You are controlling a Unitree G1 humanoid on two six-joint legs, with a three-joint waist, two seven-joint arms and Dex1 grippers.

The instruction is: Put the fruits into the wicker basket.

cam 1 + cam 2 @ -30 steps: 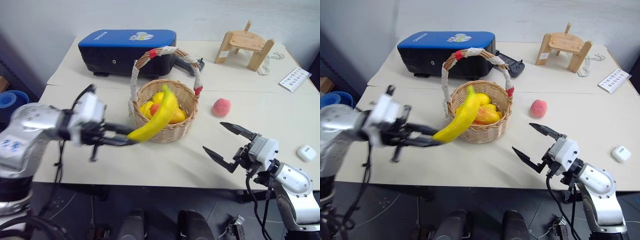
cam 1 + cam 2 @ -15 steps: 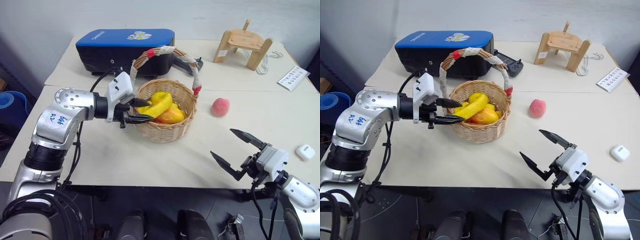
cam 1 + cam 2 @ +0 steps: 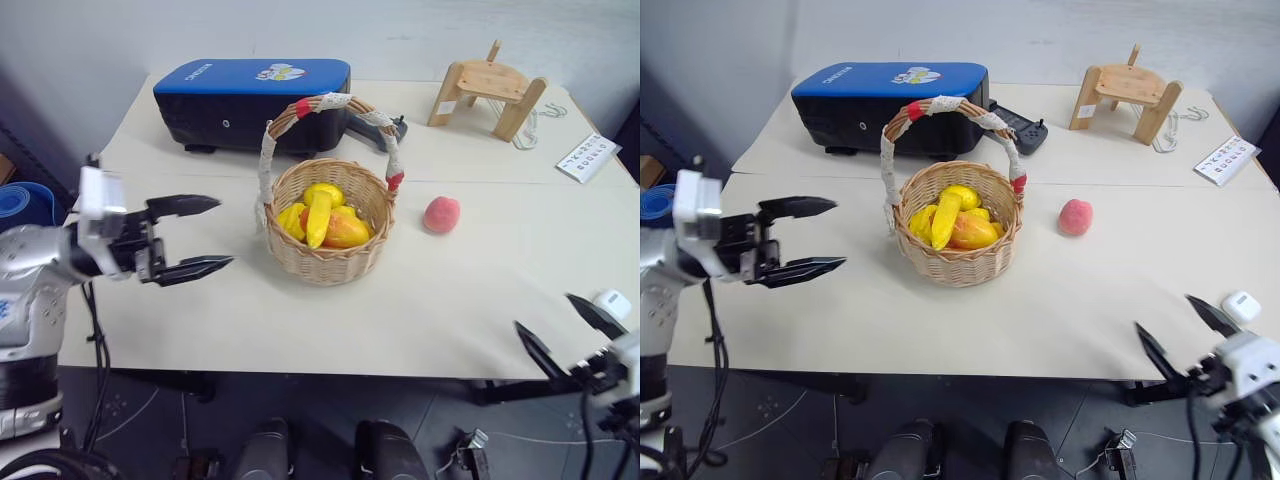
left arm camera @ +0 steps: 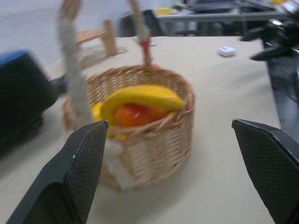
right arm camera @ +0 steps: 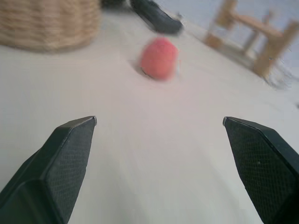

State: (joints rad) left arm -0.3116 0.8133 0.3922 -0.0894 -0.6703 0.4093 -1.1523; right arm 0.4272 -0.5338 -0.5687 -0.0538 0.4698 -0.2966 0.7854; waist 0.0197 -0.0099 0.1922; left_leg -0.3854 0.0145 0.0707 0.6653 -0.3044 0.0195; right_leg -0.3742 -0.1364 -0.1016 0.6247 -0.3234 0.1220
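Observation:
The wicker basket (image 3: 325,262) stands mid-table with its taped handle arching over it. Inside lie a yellow banana (image 3: 318,216), an orange-red mango (image 3: 346,228) and some yellow pieces (image 3: 291,217). A pink-red peach (image 3: 442,214) rests on the table to the basket's right. My left gripper (image 3: 203,235) hovers left of the basket, open and empty, pointing at it. At the table's front right edge my right gripper (image 3: 565,322) is open and empty, well short of the peach (image 5: 159,58).
A blue and black case (image 3: 250,95) sits behind the basket with a black remote (image 3: 1020,125) beside it. A small wooden stool (image 3: 487,90) and a white card (image 3: 594,157) are at the back right. A small white case (image 3: 610,300) lies near my right gripper.
The left gripper let go of the banana into the basket, opened and drew back to the left. The right gripper pulled back toward the front right edge, staying open.

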